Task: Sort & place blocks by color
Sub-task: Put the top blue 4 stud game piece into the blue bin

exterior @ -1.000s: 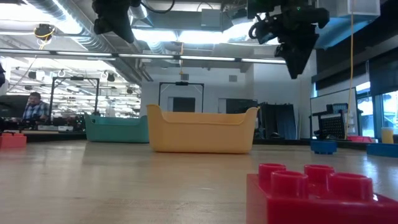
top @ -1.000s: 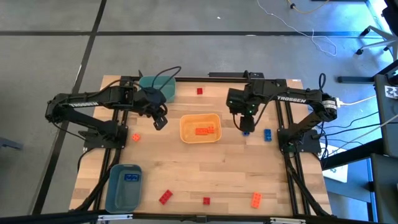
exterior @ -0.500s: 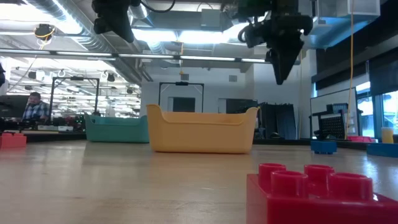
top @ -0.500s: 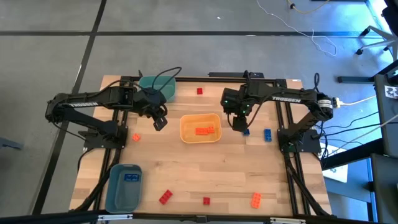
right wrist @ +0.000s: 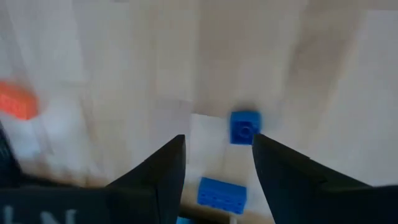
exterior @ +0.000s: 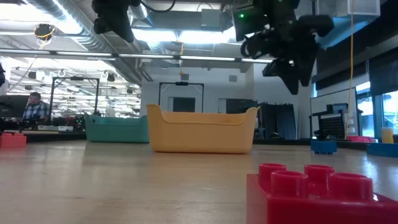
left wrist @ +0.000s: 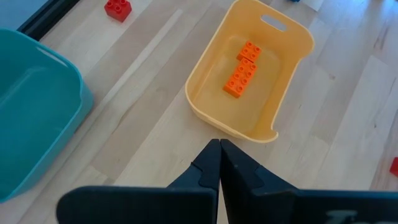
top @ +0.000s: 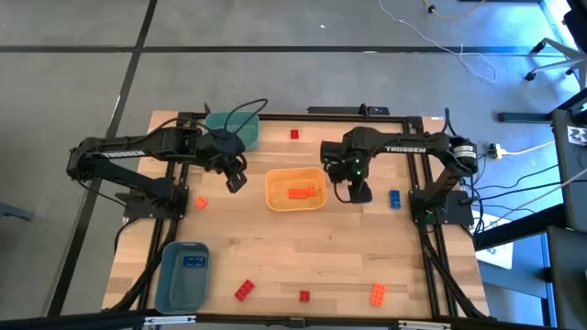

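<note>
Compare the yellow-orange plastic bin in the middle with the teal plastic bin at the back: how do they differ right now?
The yellow-orange plastic bin holds orange bricks; the teal plastic bin looks empty in the part the left wrist view shows. The yellow-orange bin sits mid-table between both arms; the teal bin sits at the back edge beside the left arm, partly hidden from above. Both are upright, open-topped rectangular tubs on the wooden table.

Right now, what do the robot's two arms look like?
Both arms are dark, almost black, made of jointed links. The right arm has white TROSSEN lettering along it and a small green light near its wrist. The left arm carries pale lettering too, with a black cable looping behind it. The left end effector has two dark, pointed fingers.
</note>
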Controlling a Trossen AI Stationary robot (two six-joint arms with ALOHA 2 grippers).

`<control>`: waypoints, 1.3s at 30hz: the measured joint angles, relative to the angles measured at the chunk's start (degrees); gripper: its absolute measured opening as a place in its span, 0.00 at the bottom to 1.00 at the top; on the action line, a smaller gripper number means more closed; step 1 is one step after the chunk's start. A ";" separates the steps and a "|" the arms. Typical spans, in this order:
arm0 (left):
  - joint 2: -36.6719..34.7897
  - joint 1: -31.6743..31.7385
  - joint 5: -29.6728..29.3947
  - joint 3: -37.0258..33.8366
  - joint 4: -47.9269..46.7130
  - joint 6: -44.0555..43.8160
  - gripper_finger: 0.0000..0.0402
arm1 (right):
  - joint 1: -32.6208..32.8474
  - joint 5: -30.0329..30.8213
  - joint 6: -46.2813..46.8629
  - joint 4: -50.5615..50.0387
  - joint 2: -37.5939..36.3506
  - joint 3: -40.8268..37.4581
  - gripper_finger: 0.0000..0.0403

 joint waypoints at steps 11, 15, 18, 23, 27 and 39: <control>0.02 0.00 0.00 0.00 0.00 0.02 0.00 | 0.66 7.86 -4.23 9.84 0.00 -13.49 0.46; 0.02 0.00 0.02 0.00 0.00 0.02 0.00 | 0.37 8.68 -5.13 14.33 0.00 -18.23 0.46; 0.02 0.00 0.01 0.00 0.00 0.02 0.00 | 0.20 10.36 -5.28 15.98 0.00 -20.28 0.46; 0.02 0.00 0.01 0.00 0.00 0.02 0.00 | -0.81 13.22 -5.81 16.18 0.00 -20.72 0.46; 0.02 0.00 0.01 0.00 0.02 -0.04 0.00 | -2.40 13.34 -6.32 18.02 0.00 -20.40 0.46; 0.02 0.00 0.02 0.00 0.02 -1.58 0.00 | -5.23 8.80 -6.61 19.71 -0.02 -20.37 0.46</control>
